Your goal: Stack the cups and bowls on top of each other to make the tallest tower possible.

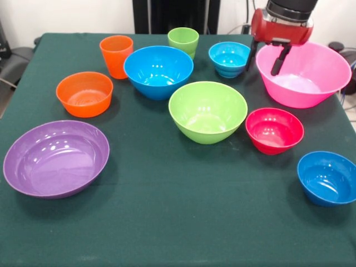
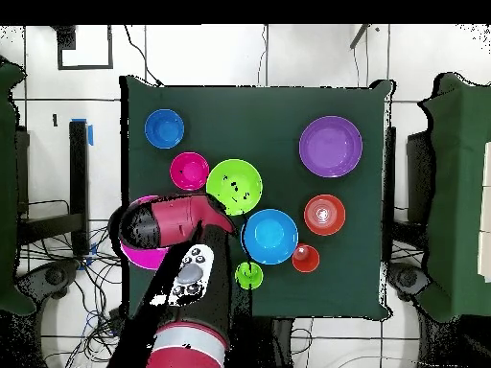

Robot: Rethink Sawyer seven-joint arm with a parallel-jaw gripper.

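My gripper point(image 1: 266, 58) is open at the far right, its two black fingers point(image 1: 278, 60) astride the left rim of the huge pink bowl point(image 1: 303, 73), one inside and one outside. A small blue bowl point(image 1: 229, 58) sits just left of it. All things stand apart on the cloth: green cup point(image 1: 183, 41), orange cup point(image 1: 116, 55), large blue bowl point(image 1: 158, 71), lime bowl point(image 1: 207, 111), orange bowl point(image 1: 84, 93), purple bowl point(image 1: 55, 158), red bowl point(image 1: 274, 130), second small blue bowl point(image 1: 327, 178). In the overhead view the arm point(image 2: 177, 225) hides my gripper and most of the pink bowl point(image 2: 144, 257).
The table point(image 1: 167, 222) wears a dark green cloth. Its front part holds nothing but the purple bowl at the left and the small blue bowl at the right. Cables lie on the floor point(image 2: 67, 278) beside the table.
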